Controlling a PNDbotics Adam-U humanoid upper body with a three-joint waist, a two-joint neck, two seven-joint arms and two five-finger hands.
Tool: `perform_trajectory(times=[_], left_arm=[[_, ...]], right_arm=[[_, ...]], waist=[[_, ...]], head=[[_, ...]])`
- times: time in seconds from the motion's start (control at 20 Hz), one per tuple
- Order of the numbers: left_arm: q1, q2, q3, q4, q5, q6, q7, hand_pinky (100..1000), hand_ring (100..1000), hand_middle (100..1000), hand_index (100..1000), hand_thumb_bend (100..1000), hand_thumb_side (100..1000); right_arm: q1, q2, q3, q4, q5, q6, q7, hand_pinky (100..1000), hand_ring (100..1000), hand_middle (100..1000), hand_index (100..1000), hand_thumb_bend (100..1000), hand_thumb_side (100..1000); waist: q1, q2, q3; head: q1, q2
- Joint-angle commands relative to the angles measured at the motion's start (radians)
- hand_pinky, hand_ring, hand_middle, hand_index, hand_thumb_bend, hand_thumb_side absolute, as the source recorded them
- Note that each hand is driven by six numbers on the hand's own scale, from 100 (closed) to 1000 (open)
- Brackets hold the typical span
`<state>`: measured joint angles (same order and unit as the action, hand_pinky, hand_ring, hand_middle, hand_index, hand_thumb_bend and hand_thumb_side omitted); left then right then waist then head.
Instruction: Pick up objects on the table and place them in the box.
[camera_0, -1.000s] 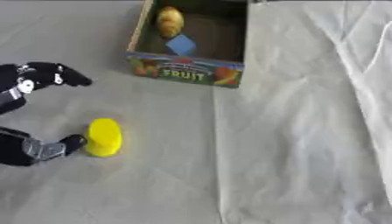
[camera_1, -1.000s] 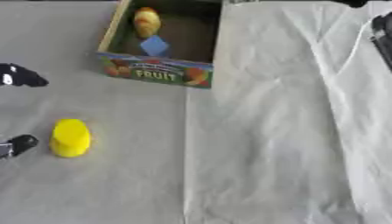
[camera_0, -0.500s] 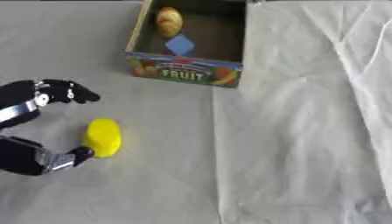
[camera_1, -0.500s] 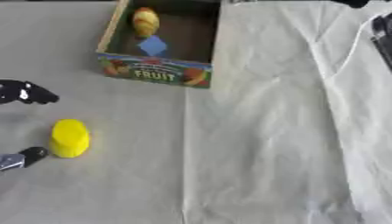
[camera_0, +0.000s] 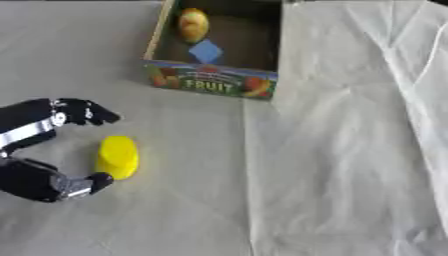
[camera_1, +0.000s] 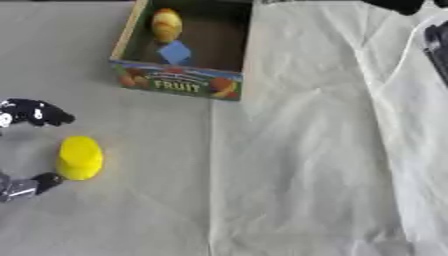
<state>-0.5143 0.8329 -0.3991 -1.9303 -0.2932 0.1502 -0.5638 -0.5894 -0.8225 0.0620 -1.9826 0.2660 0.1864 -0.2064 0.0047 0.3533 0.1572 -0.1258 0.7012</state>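
Note:
A yellow cup-shaped object (camera_0: 117, 156) stands upright on the grey tablecloth at the left. My left hand (camera_0: 35, 150) comes in from the left edge and stands open around it: the fingers (camera_0: 86, 112) arch above its far side and the thumb (camera_0: 77, 185) touches its near side. The cardboard fruit box (camera_0: 210, 85) stands at the upper middle, holding a yellow-red fruit (camera_0: 193, 24) and a small blue block (camera_0: 206, 51). My right hand shows only in part, at the upper right of the right eye view.
The white cloth (camera_0: 350, 150) covers the right half of the table, wrinkled, with a seam running down the middle. A dark object (camera_1: 437, 45) shows at the upper right edge.
My left hand has moved in toward the yellow object; the fingers dropped closer over it and the thumb came up against its near side. The object has hardly shifted.

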Motion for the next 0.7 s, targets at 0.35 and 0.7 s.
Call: perform_trajectory(times=[0.35, 0.7], left_arm=[[-0.029, -0.036, -0.027, 0.106, -0.075, -0.041, -0.030, 887, 890, 866, 935, 431, 428], [-0.037, -0.061, -0.032, 0.166, -0.127, -0.063, -0.033, 881, 888, 859, 928, 384, 339]], right_arm=[[-0.001, -0.011, -0.010, -0.017, -0.008, 0.008, 0.005, 857, 794, 728, 840, 100, 256], [0.007, -0.007, -0.005, -0.017, -0.011, 0.013, 0.015, 857, 793, 727, 840, 100, 268]], waist=[[0.001, -0.013, -0.003], [0.000, -0.011, -0.004]], head=[[0.005, -0.014], [0.007, -0.017]])
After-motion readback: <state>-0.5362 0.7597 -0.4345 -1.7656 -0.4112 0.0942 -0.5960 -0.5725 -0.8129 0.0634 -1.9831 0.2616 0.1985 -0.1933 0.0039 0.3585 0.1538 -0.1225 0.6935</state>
